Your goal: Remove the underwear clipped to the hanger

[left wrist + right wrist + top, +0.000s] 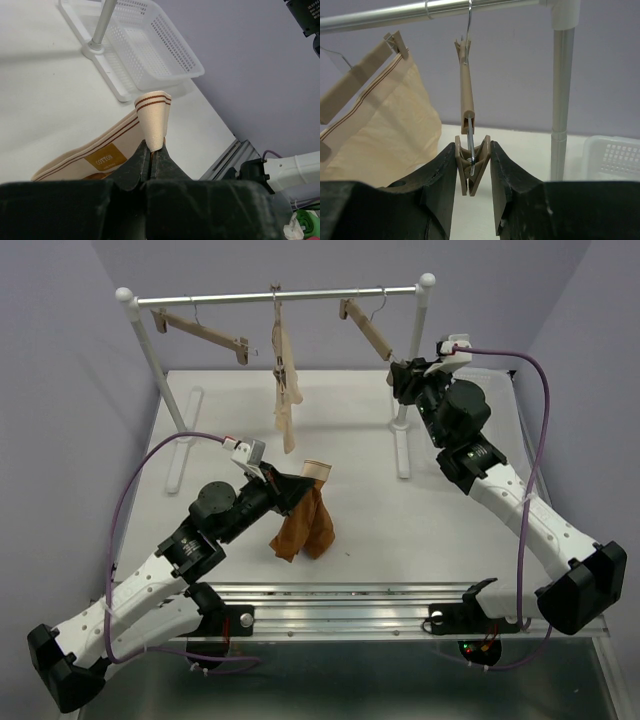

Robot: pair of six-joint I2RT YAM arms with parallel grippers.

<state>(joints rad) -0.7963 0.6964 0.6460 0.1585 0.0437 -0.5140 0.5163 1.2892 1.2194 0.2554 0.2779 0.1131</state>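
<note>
Rust-orange cloth underwear (305, 525) dangles from the clamped left hand (152, 152), off the light wooden hanger (466, 95) whose clip (470, 172) the right hand (473, 162) pinches; release should follow.

Top external view high above the near edge, looking down over table (420, 510) and rail (230, 299); left wrist view low, close, facing a white basket (150, 45); right wrist view close under that rail, basket at its corner

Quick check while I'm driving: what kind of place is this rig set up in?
Looks like a lab test cell rather than a home: a white table hemmed in by plain lilac walls, with a small clothes rail standing on it as a mock laundry setup.
</note>
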